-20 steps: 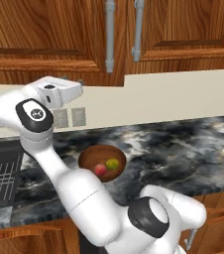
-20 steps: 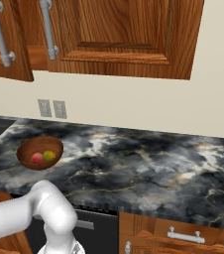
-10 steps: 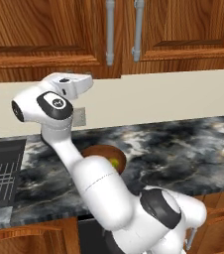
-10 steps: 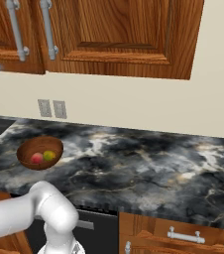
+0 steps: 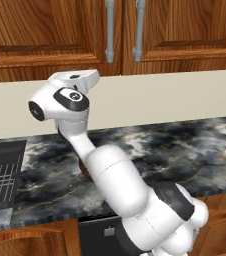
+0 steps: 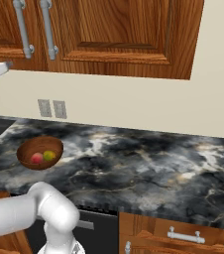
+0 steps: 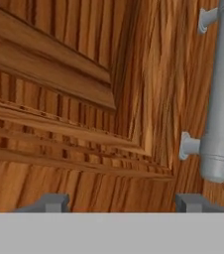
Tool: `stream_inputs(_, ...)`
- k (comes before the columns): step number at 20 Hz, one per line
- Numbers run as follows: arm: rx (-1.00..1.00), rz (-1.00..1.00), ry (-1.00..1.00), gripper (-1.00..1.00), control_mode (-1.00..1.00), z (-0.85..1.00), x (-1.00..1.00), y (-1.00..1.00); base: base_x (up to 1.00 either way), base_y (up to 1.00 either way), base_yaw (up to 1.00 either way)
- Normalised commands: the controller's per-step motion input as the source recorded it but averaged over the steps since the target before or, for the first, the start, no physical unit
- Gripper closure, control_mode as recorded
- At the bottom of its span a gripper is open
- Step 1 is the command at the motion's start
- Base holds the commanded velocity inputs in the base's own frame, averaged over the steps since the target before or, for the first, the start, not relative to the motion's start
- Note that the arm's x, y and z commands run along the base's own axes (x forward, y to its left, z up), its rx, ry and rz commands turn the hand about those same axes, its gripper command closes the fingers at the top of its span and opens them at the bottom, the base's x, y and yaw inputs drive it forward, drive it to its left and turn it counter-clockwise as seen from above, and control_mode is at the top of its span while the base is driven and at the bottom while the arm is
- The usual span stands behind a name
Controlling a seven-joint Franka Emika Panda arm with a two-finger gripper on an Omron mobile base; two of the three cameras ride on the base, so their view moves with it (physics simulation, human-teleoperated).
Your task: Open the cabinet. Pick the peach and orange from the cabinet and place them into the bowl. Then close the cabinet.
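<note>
The cabinet (image 5: 45,30) hangs above the counter with both panelled doors flush shut, its two grey bar handles (image 5: 109,30) side by side. In the hand view the left door's panel (image 7: 59,124) is very close, with its handle (image 7: 220,99) at the right. My gripper (image 7: 121,203) is open, nothing between its fingertips (image 7: 49,202). The hand (image 5: 80,77) is raised just in front of the left door's lower edge. The bowl (image 6: 39,151) sits on the counter with the peach (image 6: 36,158) and the orange (image 6: 49,155) inside. From the left base, my arm hides most of the bowl (image 5: 84,171).
A black marbled counter (image 6: 134,163) runs along a cream wall with two outlets (image 6: 52,108). A dark sink with a rack (image 5: 0,175) lies at the left. Wooden drawers with a short grey handle (image 6: 186,235) sit below the counter.
The left cabinet door has swung from ajar to fully shut. My hand has risen and followed it toward the door, and the arm now covers the bowl in the left base view.
</note>
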Motion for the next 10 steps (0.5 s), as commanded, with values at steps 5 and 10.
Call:
stream_inputs(5,-0.04,0.12,0.02,-1.00,-1.00,0.00,0.60,-0.20,0.00,0.00,0.00)
stream_inputs(10,-0.02,0.11,0.05,-1.00,-1.00,0.00,0.57,-0.20,0.00,0.00,0.00)
